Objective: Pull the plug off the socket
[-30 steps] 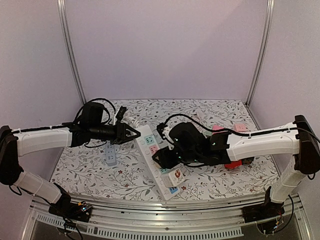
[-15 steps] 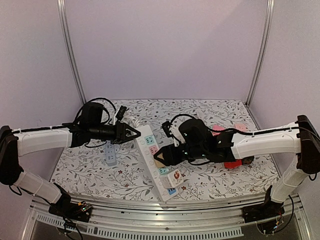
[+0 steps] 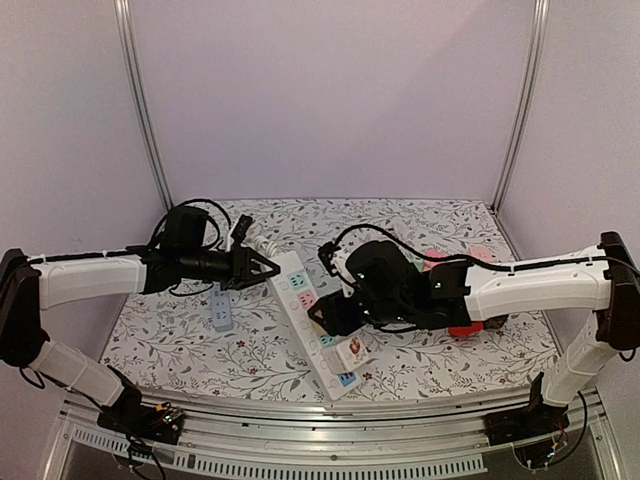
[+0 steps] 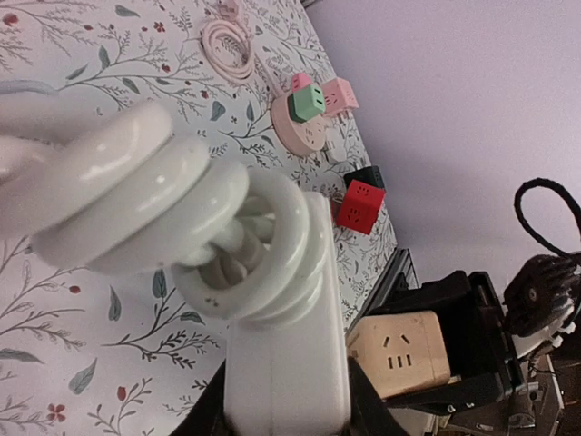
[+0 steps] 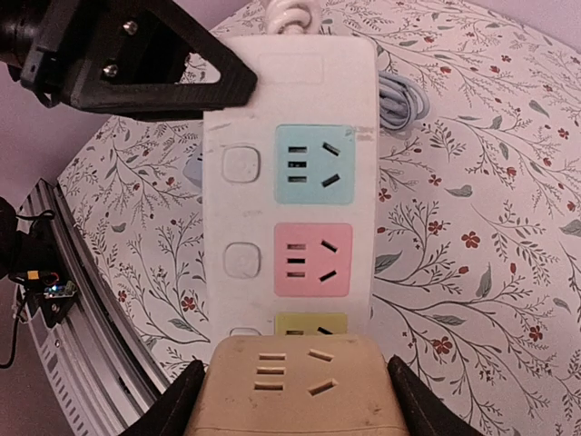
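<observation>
A long white socket strip (image 3: 297, 283) with coloured outlets is held up diagonally above the floral table. My left gripper (image 3: 268, 267) is shut on its cord end, and in the left wrist view the white end (image 4: 286, 363) sits between the black fingers under the coiled cord. My right gripper (image 3: 326, 317) is shut on the beige cube plug (image 5: 300, 391), which sits over the yellow outlet just past the pink outlet (image 5: 312, 259). That plug (image 4: 399, 354) also shows in the left wrist view, held in black jaws. I cannot see whether its pins are still in the strip.
A grey power strip (image 3: 222, 310) lies left of the white one. A red cube (image 4: 360, 204), a pink round adapter (image 4: 304, 123) and a coiled pink cable (image 4: 227, 45) lie at the right and back. Purple walls close in three sides.
My right gripper has shifted slightly over the strip with the beige plug in it. The left arm has stayed put on the strip's end.
</observation>
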Robot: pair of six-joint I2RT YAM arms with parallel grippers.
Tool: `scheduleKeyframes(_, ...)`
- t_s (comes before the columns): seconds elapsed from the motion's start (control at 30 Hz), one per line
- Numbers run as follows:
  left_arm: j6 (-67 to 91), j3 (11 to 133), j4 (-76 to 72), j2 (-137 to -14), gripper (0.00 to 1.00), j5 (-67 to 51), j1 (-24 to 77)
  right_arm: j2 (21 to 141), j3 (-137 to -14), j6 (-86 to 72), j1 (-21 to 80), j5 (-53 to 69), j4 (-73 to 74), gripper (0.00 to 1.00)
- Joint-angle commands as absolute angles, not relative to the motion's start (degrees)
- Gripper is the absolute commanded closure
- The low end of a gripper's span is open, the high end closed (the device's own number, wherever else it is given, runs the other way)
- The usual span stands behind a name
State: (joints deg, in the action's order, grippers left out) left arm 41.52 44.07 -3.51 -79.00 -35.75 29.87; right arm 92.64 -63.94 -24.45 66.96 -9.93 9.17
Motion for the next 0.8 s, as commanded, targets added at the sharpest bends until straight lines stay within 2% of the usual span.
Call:
scheduleKeyframes(0.0,36.04,43.07,-0.18,-81.03,1.0,-25.88,26.14,91.39,-69.7,-20.42,69.69,-17.92,12.57,0.91)
scheduleKeyframes(0.4,36.25,41.89,-0.29,-79.02,1.0,-25.78,25.2,89.41,-68.7,-22.17,69.32,-21.42,13.69,0.91)
scheduleKeyframes(0.77,37.1,39.46,-2.66,-74.71,1.0,-27.82,23.84,85.98,-56.01,-37.58,52.77,-13.93,15.4,0.9)
